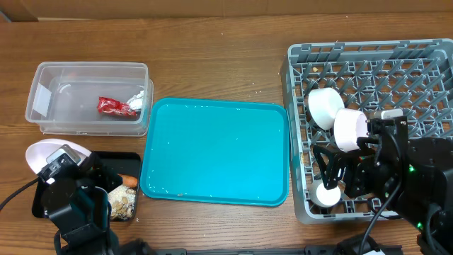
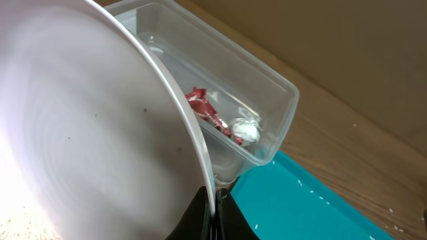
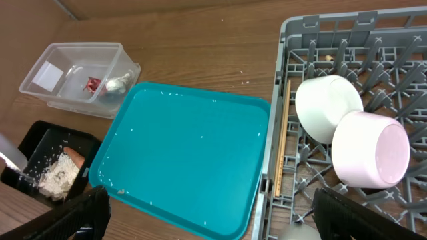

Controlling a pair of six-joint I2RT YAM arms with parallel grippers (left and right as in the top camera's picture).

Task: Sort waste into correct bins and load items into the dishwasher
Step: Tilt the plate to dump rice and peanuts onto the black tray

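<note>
The left end effector (image 2: 215, 217) pinches the rim of the white plate (image 2: 87, 133), tilted beside the black tray (image 1: 106, 157) — carrot (image 1: 129, 181) and scraps (image 1: 120, 202) lie inside. The right end effector (image 1: 329, 173), spread wide, hangs over the dish rack (image 1: 301, 127) — near two white bowls (image 3: 328, 107).
</note>
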